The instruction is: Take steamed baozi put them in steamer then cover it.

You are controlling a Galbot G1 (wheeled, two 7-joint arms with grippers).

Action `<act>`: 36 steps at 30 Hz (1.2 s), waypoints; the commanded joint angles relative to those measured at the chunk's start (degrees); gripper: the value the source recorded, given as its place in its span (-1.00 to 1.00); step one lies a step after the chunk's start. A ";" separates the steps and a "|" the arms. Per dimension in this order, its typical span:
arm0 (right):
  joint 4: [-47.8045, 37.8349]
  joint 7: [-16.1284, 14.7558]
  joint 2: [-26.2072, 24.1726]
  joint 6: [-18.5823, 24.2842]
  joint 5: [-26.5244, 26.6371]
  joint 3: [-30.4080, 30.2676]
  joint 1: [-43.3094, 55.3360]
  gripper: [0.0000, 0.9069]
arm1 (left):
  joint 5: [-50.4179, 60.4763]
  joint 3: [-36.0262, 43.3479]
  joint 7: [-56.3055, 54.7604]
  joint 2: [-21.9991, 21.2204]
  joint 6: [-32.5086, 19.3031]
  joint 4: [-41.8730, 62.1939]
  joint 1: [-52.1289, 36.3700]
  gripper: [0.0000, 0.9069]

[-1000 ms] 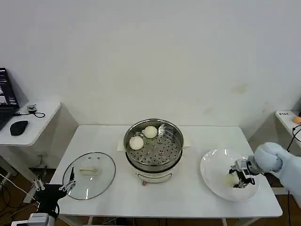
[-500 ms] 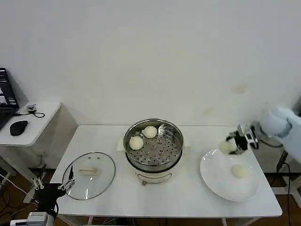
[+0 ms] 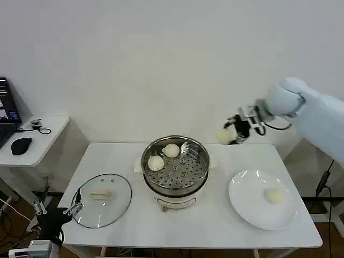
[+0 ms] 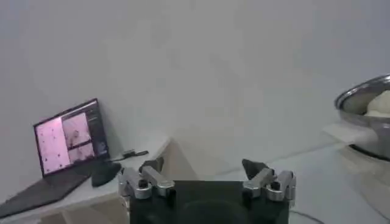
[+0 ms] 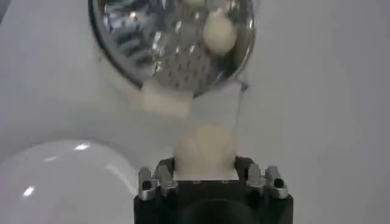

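The baozi (image 3: 225,136), clamped in the right gripper (image 3: 234,133) jaws, hangs up and to the right of the steamer (image 3: 175,164); left gripper (image 3: 75,207), jaws apart, waits beside the cover (image 3: 102,200).

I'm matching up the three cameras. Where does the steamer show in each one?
Head view: steamer at the table's middle, two buns inside.
Left wrist view: its rim at the right edge.
Right wrist view: steamer at the top, beyond the right gripper.
Shared landmark: the steamer's shiny rim.
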 commanded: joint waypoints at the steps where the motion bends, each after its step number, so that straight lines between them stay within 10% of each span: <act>1: -3.95 0.88 17.10 1.81 1.85 -6.73 2.10 0.47 | -0.02 -0.97 0.07 -0.11 0.01 -0.10 0.40 1.00; 36: -2.72 0.48 19.07 9.65 -4.97 -12.45 -5.73 0.53 | -0.13 -2.50 0.23 -0.96 -0.26 -0.05 1.27 1.00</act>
